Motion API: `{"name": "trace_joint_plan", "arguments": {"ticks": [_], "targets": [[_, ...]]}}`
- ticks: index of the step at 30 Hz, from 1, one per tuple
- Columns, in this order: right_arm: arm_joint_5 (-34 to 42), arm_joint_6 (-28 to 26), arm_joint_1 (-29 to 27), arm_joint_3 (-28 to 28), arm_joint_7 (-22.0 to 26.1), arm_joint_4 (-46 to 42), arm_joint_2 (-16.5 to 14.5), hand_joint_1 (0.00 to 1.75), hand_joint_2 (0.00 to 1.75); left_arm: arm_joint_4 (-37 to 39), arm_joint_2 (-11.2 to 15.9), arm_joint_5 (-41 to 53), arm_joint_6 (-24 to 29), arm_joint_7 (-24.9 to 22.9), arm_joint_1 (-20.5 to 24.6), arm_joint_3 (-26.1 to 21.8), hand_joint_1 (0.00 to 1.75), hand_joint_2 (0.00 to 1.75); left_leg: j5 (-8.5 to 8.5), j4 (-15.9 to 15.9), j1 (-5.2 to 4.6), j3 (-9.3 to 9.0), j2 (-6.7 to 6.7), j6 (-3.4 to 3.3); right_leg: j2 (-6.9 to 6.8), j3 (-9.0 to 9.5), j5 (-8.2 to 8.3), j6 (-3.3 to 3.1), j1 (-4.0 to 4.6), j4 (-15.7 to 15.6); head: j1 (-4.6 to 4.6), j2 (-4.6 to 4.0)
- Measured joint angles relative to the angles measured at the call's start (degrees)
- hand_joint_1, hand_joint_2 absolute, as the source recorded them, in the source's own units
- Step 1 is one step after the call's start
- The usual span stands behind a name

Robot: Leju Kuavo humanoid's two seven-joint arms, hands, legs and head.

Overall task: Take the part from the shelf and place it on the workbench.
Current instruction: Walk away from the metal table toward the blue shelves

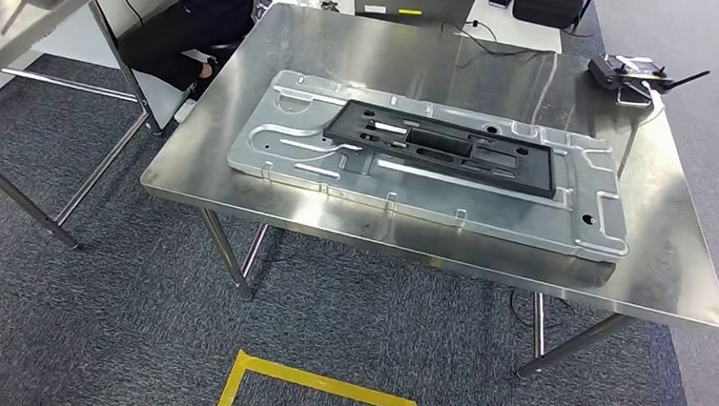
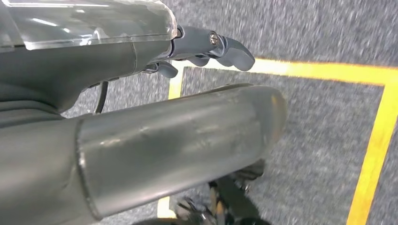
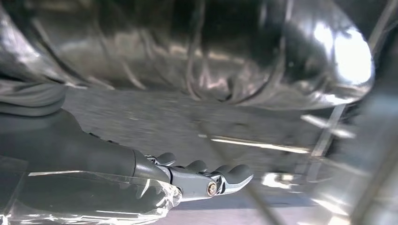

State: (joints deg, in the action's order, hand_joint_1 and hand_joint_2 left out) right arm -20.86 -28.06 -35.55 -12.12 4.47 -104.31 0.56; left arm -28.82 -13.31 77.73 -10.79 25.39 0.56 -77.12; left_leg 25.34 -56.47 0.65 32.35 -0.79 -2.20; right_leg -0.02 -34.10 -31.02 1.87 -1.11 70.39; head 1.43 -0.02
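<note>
Both hands hung low and held nothing while your right hand was still moving.

Your left hand (image 2: 206, 49) appeared in the left wrist view with its dark fingers (image 2: 234, 52) extended and lightly curved, none of them touching anything; its thick grey thumb (image 2: 187, 140) lay alongside, apart from the fingers, and the camera looked down past it. Your right hand (image 3: 197, 180) appeared in the right wrist view in much the same pose: fingers (image 3: 232, 176) stretched out side by side with a slight curl at the tips, closed on nothing. That view was blurred, so finer detail of the right hand's pose could not be confirmed.
</note>
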Motion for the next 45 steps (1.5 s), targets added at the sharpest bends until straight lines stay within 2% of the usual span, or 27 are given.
{"name": "trace_joint_plan", "arguments": {"ticks": [2,4,6,7,9,11,13,15,17,18,19,21,23,25,27,29,31,32,34,35,36,38,40,41,43,44,45], "targets": [[1.51,5.66,-0.79,5.27,0.60,1.41,-4.19,0.00,0.00,-0.31,-0.30,0.37,-0.20,0.41,0.12,-0.52,0.00,0.00,-0.60,-0.96,-0.06,1.73,0.25,0.67,0.96,6.37,0.15,-0.36,-0.06,-8.26,0.03,0.00],[4.35,12.17,-1.25,12.03,0.22,3.11,-8.87,0.00,0.00,-0.65,-0.51,0.69,-0.32,0.88,0.42,-0.90,0.00,0.00,-1.39,-1.48,-0.14,2.53,0.66,1.47,1.67,9.96,-1.71,-0.97,0.19,-13.94,0.08,0.01],[6.37,15.75,-1.64,18.07,-0.97,5.05,-12.52,0.00,0.00,-1.18,-0.65,0.88,-0.59,1.13,0.58,-1.22,0.00,0.00,-2.07,-1.62,0.01,2.88,1.15,2.26,0.94,9.90,-1.69,-1.78,0.26,-14.87,0.07,0.00],[6.67,16.53,-1.77,20.37,-1.58,5.98,-13.78,0.00,0.00,-1.54,-0.71,0.91,-0.79,1.15,0.58,-1.38,0.00,0.00,-1.52,-2.14,0.13,3.22,1.31,2.58,0.47,9.67,-1.31,-2.29,0.21,-14.95,0.08,0.00],[6.28,17.29,-2.01,23.85,-2.67,7.60,-15.70,0.00,0.00,-2.26,-0.91,1.03,-1.31,1.14,0.54,-1.66,0.00,0.00,2.18,-6.22,0.38,4.74,1.32,3.00,-0.56,9.09,-0.56,-3.24,0.10,-15.11,0.12,0.01],[4.59,17.60,-2.34,26.10,-5.10,8.88,-17.09,0.00,0.00,-3.26,-1.34,1.30,-2.37,1.14,0.45,-1.88,0.00,0.00,6.73,-13.41,0.46,6.91,1.22,3.37,-1.55,8.40,-0.12,-3.63,0.33,-14.97,0.15,0.00],[2.46,17.91,-2.59,27.41,-8.81,10.30,-18.09,0.00,0.00,-4.91,-2.07,1.57,-3.79,1.14,0.25,-2.04,0.00,0.00,7.65,-17.15,0.50,7.05,1.13,3.56,-2.58,7.76,0.11,-3.63,0.54,-14.63,0.16,0.00],[1.51,18.27,-2.51,28.30,-11.71,12.20,-18.76,0.00,0.00,-6.59,-2.77,1.73,-4.84,1.14,0.02,-2.10,0.00,0.00,5.05,-12.58,0.48,3.10,0.58,3.31,-3.56,7.42,0.10,-3.51,0.65,-14.19,0.16,0.00],[2.20,18.83,-2.18,29.09,-14.33,14.58,-19.31,0.00,0.00,-7.85,-3.17,2.06,-5.38,1.14,0.05,-2.12,0.00,0.00,3.38,-4.85,0.07,-1.81,-1.48,2.65,-4.50,7.24,0.00,-3.25,0.79,-13.82,0.16,0.00],[3.03,19.16,-2.03,29.34,-15.94,15.76,-19.53,0.00,0.00,-8.41,-3.37,2.30,-5.50,1.14,0.14,-2.11,0.00,0.00,3.22,-2.42,-0.21,-3.09,-2.38,2.26,-5.01,7.20,-0.03,-3.01,0.90,-13.69,0.16,0.01],[3.95,19.45,-1.86,29.48,-17.64,16.86,-19.71,0.00,0.00,-9.00,-3.60,2.54,-5.60,1.15,0.19,-2.10,0.00,0.00,3.47,-1.29,-0.49,-3.49,-2.85,1.89,-5.52,7.17,-0.01,-2.75,0.98,-13.63,0.15,0.02],[5.06,19.79,-1.45,29.54,-20.15,18.46,-19.93,0.00,0.00,-10.10,-4.12,2.90,-5.71,1.16,0.07,-2.09,0.00,0.00,3.17,-0.66,-0.49,-3.20,-2.14,1.10,-6.29,7.25,0.01,-2.09,1.11,-13.65,0.14,0.01],[5.36,19.90,-1.17,29.54,-21.24,19.53,-20.07,0.00,0.00,-10.95,-4.57,3.03,-5.79,1.19,-0.04,-2.10,0.00,0.00,2.53,0.11,-0.14,-3.07,-1.21,0.17,-4.11,6.59,-1.46,-1.43,0.98,-12.07,0.09,0.00],[5.24,20.42,-1.11,29.54,-22.57,20.55,-20.13,0.00,0.00,-11.61,-4.98,3.08,-5.98,1.21,0.07,-2.10,0.00,0.00,1.95,0.44,-0.02,-2.71,-0.31,-0.55,-1.01,3.96,-5.27,-1.05,0.70,-6.25,0.04,0.01],[4.75,21.54,-1.05,29.56,-24.58,21.48,-20.14,0.00,0.00,-12.06,-5.33,3.19,-6.32,1.21,0.13,-2.11,0.00,0.00,1.66,0.33,-0.06,-2.20,0.60,-0.78,-0.26,0.96,-8.41,-0.88,0.56,0.32,0.04,0.00],[4.44,22.22,-0.99,29.59,-25.71,21.91,-20.14,0.00,0.00,-12.21,-5.47,3.26,-6.52,1.21,0.12,-2.11,0.00,0.00,1.57,0.26,-0.08,-2.02,1.05,-0.77,-0.21,-0.14,-9.17,-0.80,0.51,2.75,0.06,0.00],[4.36,22.74,-0.91,29.62,-26.57,22.27,-20.14,0.00,0.00,-12.28,-5.51,3.36,-6.59,1.21,0.11,-2.10,0.00,0.00,1.54,0.14,-0.07,-1.94,1.47,-0.73,-0.19,-0.01,-8.48,-0.76,0.44,2.55,0.05,0.00],[4.29,23.78,-0.77,29.66,-27.79,22.91,-20.14,0.00,0.00,-12.34,-5.59,3.53,-6.65,1.22,0.13,-2.09,0.00,0.00,1.53,-0.14,-0.05,-1.84,2.26,-0.63,0.14,1.42,-6.29,-0.77,0.28,-0.37,0.05,0.01],[4.35,27.17,-0.36,29.75,-30.38,24.73,-20.18,0.00,0.00,-12.42,-5.78,3.92,-6.65,1.27,0.38,-2.01,0.00,0.00,1.56,-1.27,-0.17,-1.12,4.39,0.06,2.68,4.90,-2.01,-0.93,-0.06,-8.23,0.08,0.00],[4.46,28.69,-0.15,29.82,-31.13,25.50,-20.20,0.00,0.00,-12.42,-5.84,4.03,-6.60,1.31,0.49,-1.97,0.00,0.00,1.49,-1.68,-0.20,-0.72,5.36,0.53,3.75,6.35,-0.52,-1.08,-0.10,-11.65,0.09,0.00],[4.58,29.72,0.03,29.91,-31.36,25.99,-20.22,0.00,0.00,-12.42,-5.86,4.09,-6.53,1.33,0.55,-1.95,0.00,0.00,1.33,-1.87,-0.21,-0.31,6.07,1.07,4.34,6.56,-0.49,-1.30,-0.02,-12.49,0.10,-0.01],[4.62,30.92,0.33,30.12,-31.41,26.51,-20.31,0.00,0.00,-12.42,-5.83,4.17,-6.43,1.34,0.43,-1.95,0.00,0.00,1.20,-2.06,-0.07,0.22,6.51,1.82,2.96,6.43,-0.04,-2.07,-0.16,-12.71,0.10,-0.01],[4.28,32.39,0.53,30.47,-30.95,26.94,-20.44,0.00,0.00,-12.42,-5.78,4.23,-6.30,1.37,0.49,-1.95,0.00,0.00,3.47,-5.30,-0.01,1.78,4.53,2.28,1.32,6.27,0.45,-2.96,-0.37,-13.14,0.21,0.00],[3.98,33.08,0.59,30.72,-30.61,27.20,-20.50,0.00,0.00,-12.42,-5.75,4.24,-6.25,1.39,0.56,-1.94,0.00,0.00,5.52,-8.53,0.02,3.16,3.07,2.46,0.47,6.15,0.54,-3.18,-0.25,-13.17,0.26,0.01],[3.46,34.03,0.70,31.28,-30.01,27.76,-20.53,0.00,0.00,-12.42,-5.71,4.25,-6.22,1.45,0.66,-1.92,0.00,0.00,9.12,-15.69,0.16,6.02,1.69,2.86,-1.32,5.92,0.59,-3.31,-0.06,-13.15,0.32,0.01],[3.31,34.25,0.81,31.51,-29.83,28.01,-20.54,0.00,0.00,-12.42,-5.68,4.25,-6.21,1.47,0.63,-1.93,0.00,0.00,9.60,-17.48,0.21,6.49,1.39,3.00,-2.20,5.87,0.59,-3.30,-0.02,-13.12,0.32,0.01],[3.21,34.38,0.97,31.69,-29.70,28.20,-20.54,0.00,0.00,-12.42,-5.66,4.26,-6.20,1.49,0.56,-1.92,0.00,0.00,9.00,-17.17,0.25,5.90,1.15,3.06,-3.00,5.86,0.58,-3.29,-0.02,-13.09,0.32,0.00]]}}
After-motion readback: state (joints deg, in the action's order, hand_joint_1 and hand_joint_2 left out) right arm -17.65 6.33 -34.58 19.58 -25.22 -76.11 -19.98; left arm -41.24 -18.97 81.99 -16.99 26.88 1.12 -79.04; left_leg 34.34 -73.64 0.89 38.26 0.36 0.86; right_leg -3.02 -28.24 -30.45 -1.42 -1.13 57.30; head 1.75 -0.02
